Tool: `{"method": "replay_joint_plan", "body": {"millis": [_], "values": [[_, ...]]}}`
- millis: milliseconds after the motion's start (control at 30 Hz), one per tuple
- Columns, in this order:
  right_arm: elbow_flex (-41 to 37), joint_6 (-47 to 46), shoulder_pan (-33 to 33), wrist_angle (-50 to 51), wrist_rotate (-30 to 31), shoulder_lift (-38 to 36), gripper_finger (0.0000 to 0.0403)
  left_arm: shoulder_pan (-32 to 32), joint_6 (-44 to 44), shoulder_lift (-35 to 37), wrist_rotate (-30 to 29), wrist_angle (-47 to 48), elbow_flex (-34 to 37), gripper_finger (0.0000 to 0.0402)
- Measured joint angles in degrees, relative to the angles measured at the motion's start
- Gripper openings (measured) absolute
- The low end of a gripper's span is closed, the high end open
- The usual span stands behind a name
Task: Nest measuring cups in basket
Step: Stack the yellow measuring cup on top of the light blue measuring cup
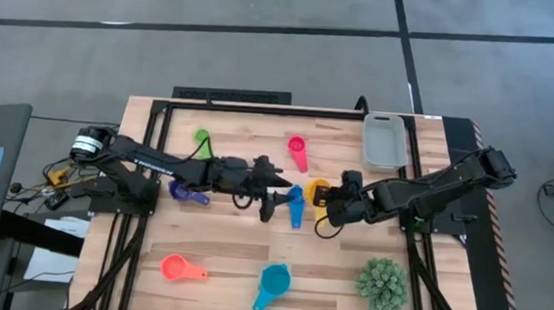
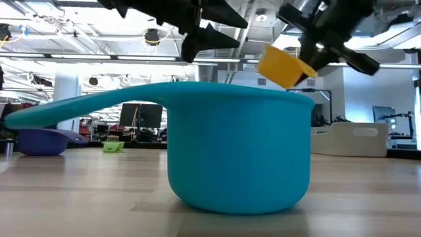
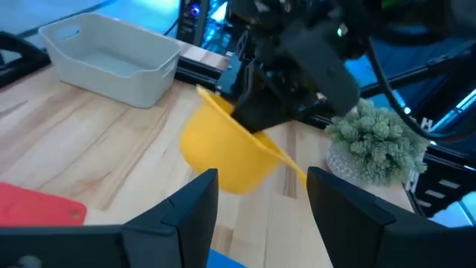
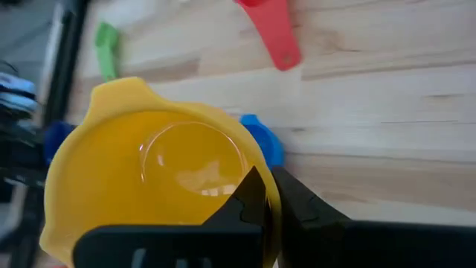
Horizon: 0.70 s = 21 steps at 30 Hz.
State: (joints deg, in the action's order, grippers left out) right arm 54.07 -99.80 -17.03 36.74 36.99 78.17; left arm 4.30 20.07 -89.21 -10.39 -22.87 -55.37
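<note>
A: Cup colours? Yellow cup (image 1: 318,190), blue cup (image 1: 295,205), pink-red cup (image 1: 298,152), green cup (image 1: 202,139), navy cup (image 1: 189,194).

B: Near edge: orange cup (image 1: 180,267), teal-blue cup (image 1: 272,285). Spiky plant (image 1: 382,284) pale green.

A: Basket (image 1: 385,141) pale grey, plain. Table (image 1: 231,250) light wood grain; arms dark.

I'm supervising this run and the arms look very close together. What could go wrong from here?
1. The right gripper pinches only the thin rim of the yellow cup, lifted and tilted; it might slip out.
2. The open left gripper sits right by that cup, so the arms could collide.
3. The basket lies at the table's far edge; the carry passes near the pink cup.
</note>
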Motion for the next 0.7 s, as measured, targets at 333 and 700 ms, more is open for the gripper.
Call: {"method": "replay_joint_plan", "body": {"millis": [333, 700], "values": [[1.06, -5.56, 0.39, -8.35, 3.96, 0.09, 0.0031, 5.31, 8.84, 0.00, -7.67, 1.44, 0.00, 0.0194], [1.03, -5.22, 0.99, -14.69, -0.89, 5.35, 0.0035, 8.50, 10.02, -4.85, -12.72, 2.13, -3.22, 0.0194]]}}
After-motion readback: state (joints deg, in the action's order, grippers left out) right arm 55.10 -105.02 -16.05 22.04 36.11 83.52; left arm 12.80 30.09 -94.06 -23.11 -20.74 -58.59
